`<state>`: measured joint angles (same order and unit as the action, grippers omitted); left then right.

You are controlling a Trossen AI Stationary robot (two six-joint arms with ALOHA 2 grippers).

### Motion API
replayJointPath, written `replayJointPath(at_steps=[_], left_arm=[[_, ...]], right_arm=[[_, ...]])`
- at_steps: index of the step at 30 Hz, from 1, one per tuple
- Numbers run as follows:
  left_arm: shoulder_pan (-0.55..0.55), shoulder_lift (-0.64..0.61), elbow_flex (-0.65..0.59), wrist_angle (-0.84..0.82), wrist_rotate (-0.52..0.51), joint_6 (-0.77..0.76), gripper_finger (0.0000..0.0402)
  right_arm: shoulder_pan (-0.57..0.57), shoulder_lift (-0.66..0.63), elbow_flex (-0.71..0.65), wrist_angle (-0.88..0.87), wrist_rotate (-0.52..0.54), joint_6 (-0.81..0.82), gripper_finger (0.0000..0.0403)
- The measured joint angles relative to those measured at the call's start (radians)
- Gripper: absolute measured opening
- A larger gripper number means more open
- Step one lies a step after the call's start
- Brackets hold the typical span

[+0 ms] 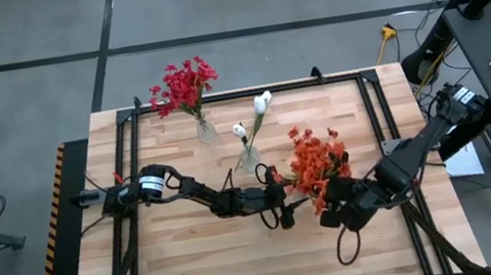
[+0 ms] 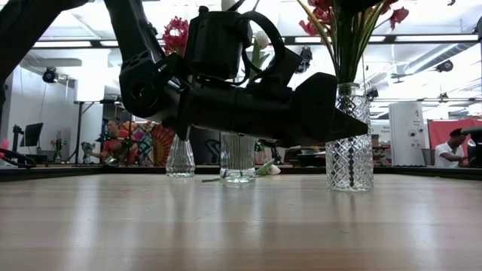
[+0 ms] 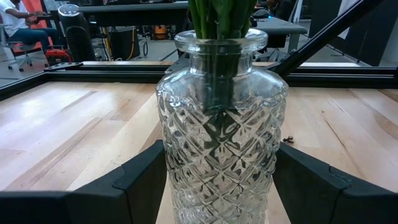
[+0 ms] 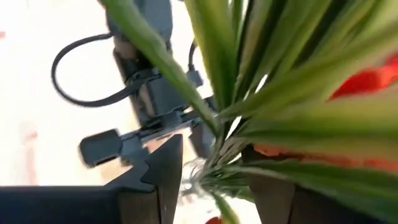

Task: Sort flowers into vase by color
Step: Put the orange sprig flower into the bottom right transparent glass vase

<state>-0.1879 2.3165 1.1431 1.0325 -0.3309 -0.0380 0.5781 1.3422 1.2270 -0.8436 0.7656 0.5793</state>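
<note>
the wooden table (image 1: pixel 198 273) carries three glass vases. the left arm lies low across the middle of it, and the left gripper (image 1: pixel 287 212) has its fingers spread to either side of the wide cut-glass vase (image 3: pixel 221 146), whether touching the glass or just beside it i cannot tell. the right arm reaches in from the right edge, and the right gripper (image 1: pixel 337 214) sits just above that same vase, its fingers parted around the green stalks (image 4: pixel 249 74) of the orange flowers (image 1: pixel 317 164). whether it pinches them or stands clear is not visible. those orange flowers stand in the wide vase, right of centre. the red flowers (image 1: pixel 183 86) fill a small vase (image 1: pixel 206 130) near the far edge. some white flowers (image 1: pixel 260 105) lean in a third vase (image 1: pixel 249 160) between the other two, and one lies on the table beside that vase.
</note>
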Motion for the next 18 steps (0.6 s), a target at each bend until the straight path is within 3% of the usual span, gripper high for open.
replayJointPath(at_steps=[7, 18], left_arm=[[0.0, 0.0, 0.0, 0.0, 0.0, 0.0, 0.0246], [0.0, 0.0, 0.0, 0.0, 0.0, 0.0, 0.0246]], right_arm=[[0.004, 0.001, 0.0, 0.004, 0.071, -0.009, 0.0131], [0.004, -0.002, 0.027, 0.011, 0.07, 0.004, 0.0023]])
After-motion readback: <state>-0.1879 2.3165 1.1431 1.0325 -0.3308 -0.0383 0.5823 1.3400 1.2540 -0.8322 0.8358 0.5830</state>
